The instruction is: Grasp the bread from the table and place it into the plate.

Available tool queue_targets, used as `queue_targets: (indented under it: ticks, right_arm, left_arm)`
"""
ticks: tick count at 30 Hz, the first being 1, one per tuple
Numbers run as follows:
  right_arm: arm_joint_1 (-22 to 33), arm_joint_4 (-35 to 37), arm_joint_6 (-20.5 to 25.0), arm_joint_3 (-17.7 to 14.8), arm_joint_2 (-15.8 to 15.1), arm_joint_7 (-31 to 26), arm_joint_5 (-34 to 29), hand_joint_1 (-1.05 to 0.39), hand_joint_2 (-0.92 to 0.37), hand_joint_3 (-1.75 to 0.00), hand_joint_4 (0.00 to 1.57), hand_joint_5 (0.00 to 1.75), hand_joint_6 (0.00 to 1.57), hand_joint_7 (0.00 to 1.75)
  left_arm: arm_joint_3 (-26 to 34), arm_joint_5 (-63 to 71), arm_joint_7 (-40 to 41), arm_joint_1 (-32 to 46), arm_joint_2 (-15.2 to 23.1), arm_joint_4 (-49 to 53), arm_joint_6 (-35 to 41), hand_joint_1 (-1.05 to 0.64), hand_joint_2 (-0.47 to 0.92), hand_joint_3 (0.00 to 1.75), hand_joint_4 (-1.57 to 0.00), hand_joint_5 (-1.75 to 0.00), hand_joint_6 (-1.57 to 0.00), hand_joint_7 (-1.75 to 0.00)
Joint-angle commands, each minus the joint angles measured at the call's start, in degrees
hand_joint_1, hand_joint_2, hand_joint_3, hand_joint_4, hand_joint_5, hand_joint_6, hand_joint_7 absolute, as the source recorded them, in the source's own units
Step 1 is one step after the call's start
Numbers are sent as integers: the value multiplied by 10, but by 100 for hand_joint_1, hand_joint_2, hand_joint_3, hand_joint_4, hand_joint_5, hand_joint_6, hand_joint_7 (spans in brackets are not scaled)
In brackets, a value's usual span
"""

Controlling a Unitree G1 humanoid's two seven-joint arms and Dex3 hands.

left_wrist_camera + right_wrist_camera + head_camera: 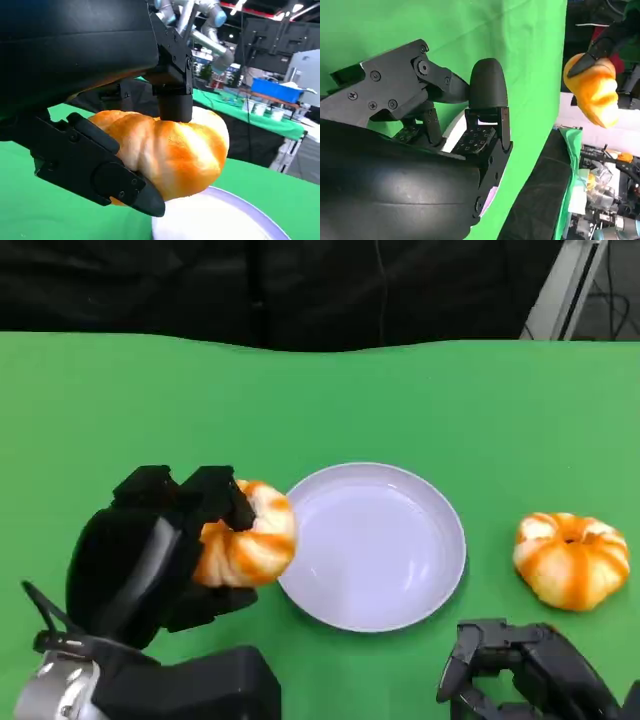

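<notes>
A round orange-and-white bread (250, 540) is lifted off the green table, and my left hand (150, 560) grips it, fingers wrapped over its top and underside. It hangs at the left rim of the white plate (420, 580). The left wrist view shows the same bread (170, 150) clamped between black fingers (100, 170), with the plate's edge (225, 220) just below it. My right hand (525, 670) stays low near the table's front edge, fingers closed and holding nothing; it is the black hand (420, 150) in the right wrist view.
A second orange-and-white bread (572, 558) lies on the table to the right of the plate, just beyond my right hand. The green cloth (300, 400) stretches bare behind the plate up to a black curtain at the far edge.
</notes>
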Motion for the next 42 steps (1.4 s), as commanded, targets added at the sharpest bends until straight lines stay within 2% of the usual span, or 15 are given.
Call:
queue_targets:
  ticks: [1, 11, 28, 32, 42]
  right_arm:
    - [1, 6, -7, -2, -3, -6, -1, -10, -65, -91, 84, 144, 86, 116]
    - [2, 2, -9, 1, -1, -16, -10, -10, -65, -91, 84, 145, 86, 117]
    - [4, 0, -6, 4, -2, -19, -8, -10, -64, -93, 85, 144, 87, 116]
    - [3, 3, -11, 5, -1, -20, -10, -10, -64, -94, 85, 142, 88, 115]
    - [5, -2, -9, 8, 0, -28, -15, -12, -61, -98, 86, 141, 89, 114]
  left_arm:
    - [-4, 3, -9, -19, -7, 10, -4, -8, 79, 0, -64, -175, -50, -175]
    - [-22, -1, -7, -60, -28, 47, -28, -8, 78, 0, -63, -175, -51, -175]
    - [-25, 8, -8, -65, -39, 48, -30, -7, 77, 0, -65, -175, -51, -175]
    - [-52, -4, -9, -94, -56, 101, -54, -8, 78, 0, -62, -175, -49, -175]
    - [-67, -2, 11, -116, -67, 156, -86, -4, 78, 0, -63, -175, -51, -175]
